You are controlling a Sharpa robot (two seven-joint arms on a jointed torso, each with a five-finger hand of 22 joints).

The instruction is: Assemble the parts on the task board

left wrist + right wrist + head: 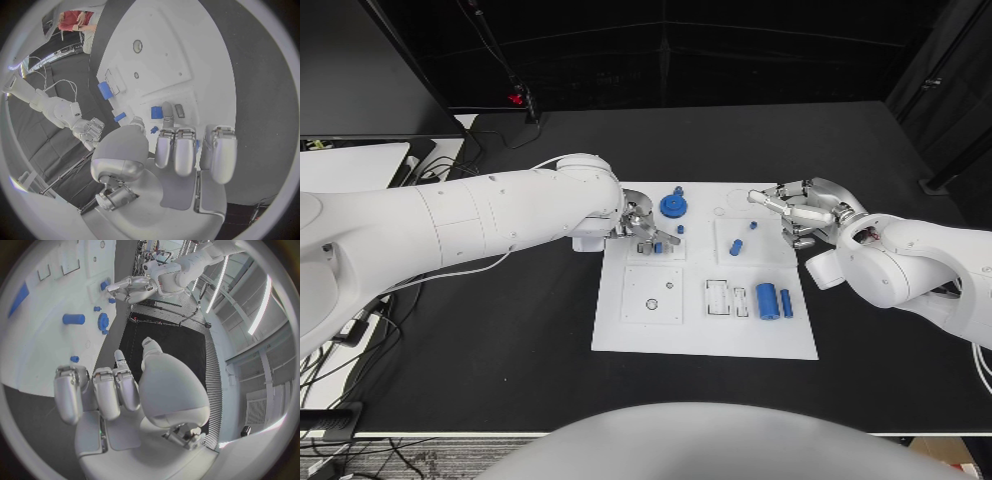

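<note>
Plainly unlettered task board (704, 335), blue parts (767, 299), no readable writing

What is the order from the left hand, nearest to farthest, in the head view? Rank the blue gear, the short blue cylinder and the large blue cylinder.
1. Blue gear: right beside the left hand, at the task board's far edge.
2. Short blue cylinder: mid-board, towards the right hand's side.
3. Large blue cylinder: nearer the robot, on the board's right part.

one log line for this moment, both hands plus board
left hand: open over task board | right hand: open at board edge | blue parts: loose
</note>
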